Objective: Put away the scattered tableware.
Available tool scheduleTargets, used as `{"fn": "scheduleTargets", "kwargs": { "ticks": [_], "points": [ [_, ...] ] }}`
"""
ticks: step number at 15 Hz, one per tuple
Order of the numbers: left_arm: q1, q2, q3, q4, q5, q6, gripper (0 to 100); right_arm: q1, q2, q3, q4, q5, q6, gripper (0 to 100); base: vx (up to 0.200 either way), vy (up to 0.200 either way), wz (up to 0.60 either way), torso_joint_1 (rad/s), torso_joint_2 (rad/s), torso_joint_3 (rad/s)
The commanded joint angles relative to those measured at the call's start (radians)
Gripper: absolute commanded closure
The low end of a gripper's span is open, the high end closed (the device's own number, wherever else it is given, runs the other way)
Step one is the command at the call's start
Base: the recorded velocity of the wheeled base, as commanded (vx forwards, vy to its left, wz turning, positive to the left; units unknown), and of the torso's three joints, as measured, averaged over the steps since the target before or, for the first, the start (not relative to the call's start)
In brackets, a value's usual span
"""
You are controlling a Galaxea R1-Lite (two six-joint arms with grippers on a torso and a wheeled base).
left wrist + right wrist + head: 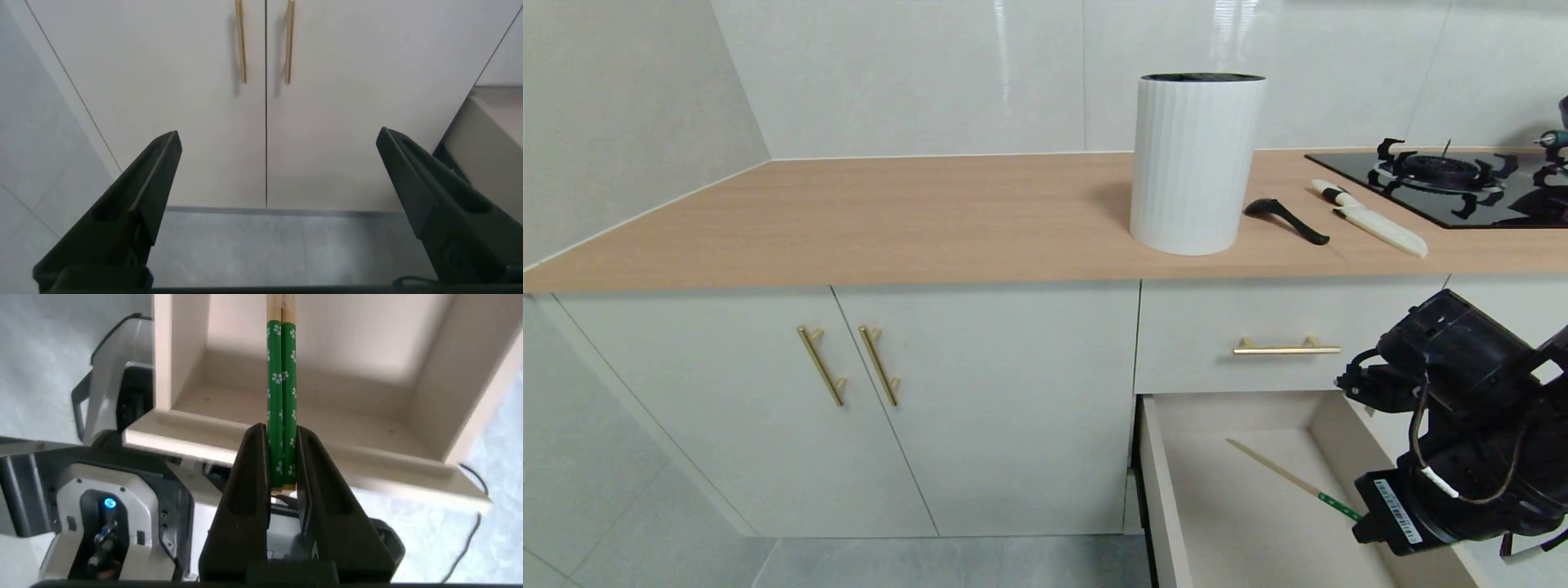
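Observation:
A pair of wooden chopsticks (1282, 474) with green flowered ends is clamped in my right gripper (1364, 516), which is shut on them. They point down into the open lower drawer (1156, 482) at the right of the cabinets. In the right wrist view the chopsticks (282, 376) run from the fingers (253, 457) across the drawer's rim (384, 469) into its bare inside. On the wooden counter lie a black spoon (1286, 219) and a white knife (1372, 219) beside a tall white ribbed holder (1194, 163). My left gripper (276, 140) is open, low in front of the cabinet doors.
A gas hob (1445, 180) is set in the counter at the far right. A shut drawer with a gold handle (1286, 349) sits above the open one. Two cabinet doors with gold handles (849, 376) are shut. Grey floor tiles (270, 245) lie below.

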Motion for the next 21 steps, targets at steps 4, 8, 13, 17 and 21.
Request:
{"fn": "scheduleTargets", "kwargs": {
  "ticks": [4,8,13,17,21],
  "points": [
    [0.000,0.000,0.000,-0.001,0.000,0.000,0,0.000,0.002,0.016,-0.023,-0.022,0.000,100,0.000,0.000,0.00,-0.166,0.46,0.283],
    [0.000,0.000,0.000,-0.001,0.000,0.000,0,0.000,0.002,0.036,-0.063,-0.022,-0.002,100,0.000,0.000,0.00,-0.096,0.31,0.195],
    [0.000,0.002,0.000,-0.001,0.000,0.000,0,-0.006,0.084,0.111,-0.240,-0.022,-0.008,100,0.000,0.000,0.00,-0.005,0.01,0.010],
    [0.000,0.000,0.000,-0.001,0.000,0.000,0,-0.030,0.291,0.159,-0.495,-0.028,0.001,100,0.000,0.000,0.00,0.000,0.00,0.000],
    [0.000,0.002,0.000,-0.001,0.000,0.000,0,-0.029,0.473,0.199,-0.704,-0.064,0.021,100,0.000,0.000,0.00,0.000,0.00,0.000]
  ]
}}
